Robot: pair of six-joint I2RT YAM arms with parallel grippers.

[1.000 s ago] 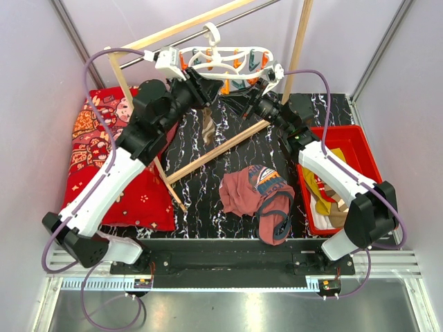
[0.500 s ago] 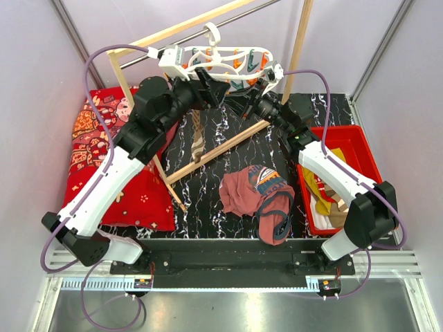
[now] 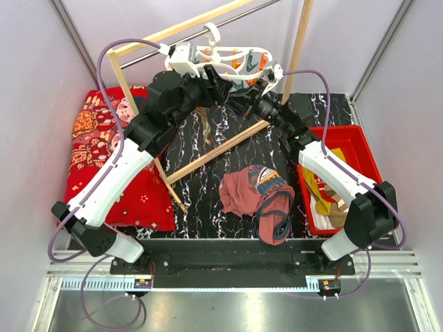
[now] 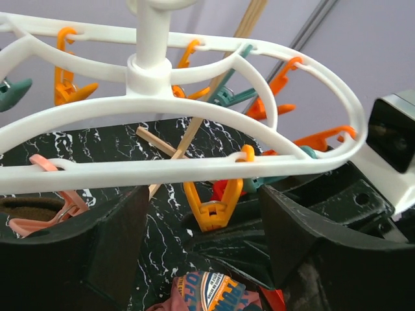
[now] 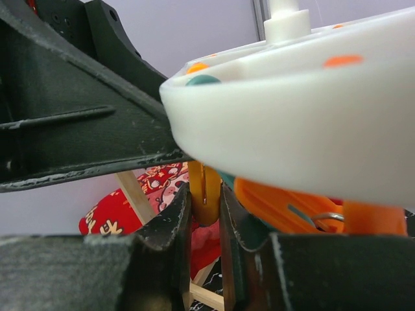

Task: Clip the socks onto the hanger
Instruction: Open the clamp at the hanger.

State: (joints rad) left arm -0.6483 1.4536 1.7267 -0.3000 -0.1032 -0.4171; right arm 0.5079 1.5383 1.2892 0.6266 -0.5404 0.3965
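The white oval hanger (image 3: 228, 59) hangs from the metal rail, with orange and teal pegs. My left gripper (image 3: 219, 81) is raised just under its ring and open, with the fingers (image 4: 71, 246) wide apart on either side of an orange peg (image 4: 217, 206) and touching nothing. My right gripper (image 3: 243, 95) is shut on that yellow-orange peg (image 5: 205, 184), pinching it beneath the hanger's rim (image 5: 305, 110). A brown-and-tan striped sock (image 3: 205, 129) dangles below the hanger; the left arm hides its top. More socks, one of them mustard yellow (image 3: 324, 185), lie in the red bin (image 3: 360, 145).
A rust-maroon garment with blue print (image 3: 257, 197) lies in the middle of the black marble table. A red cartoon-print cushion (image 3: 104, 159) is at the left. Wooden rack poles (image 3: 214, 152) cross below the hanger, and one stands upright at the back right (image 3: 299, 48).
My left arm has shifted a little, keeping its gripper under the hanger's ring. The striped sock has swayed beneath it. My right gripper has stayed at the peg.
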